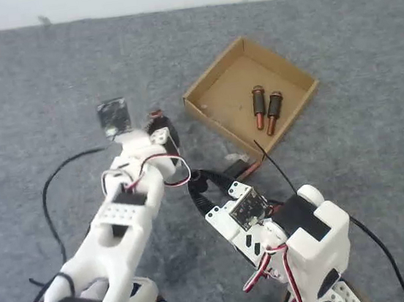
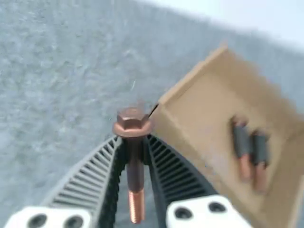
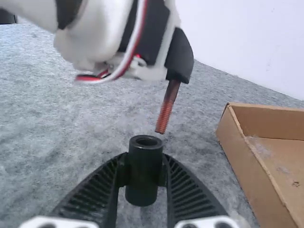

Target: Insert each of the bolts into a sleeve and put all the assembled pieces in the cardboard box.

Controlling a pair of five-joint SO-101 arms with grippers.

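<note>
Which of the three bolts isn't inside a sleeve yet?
The bolt in the left gripper: its copper shank is bare, poised near the empty sleeve. The other two bolts, in the cardboard box, already wear sleeves.

Copper bolt [image 2: 135, 166] in jaws near cardboard box [image 2: 205, 124]

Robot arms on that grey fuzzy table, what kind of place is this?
Probably a robot test bench: a grey felt tabletop, two white arms side by side, and a cardboard box holding sleeved bolts.

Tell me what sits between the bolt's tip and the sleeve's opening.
Nothing: in the right wrist view a bare gap separates bolt and sleeve, carpet behind.
</note>
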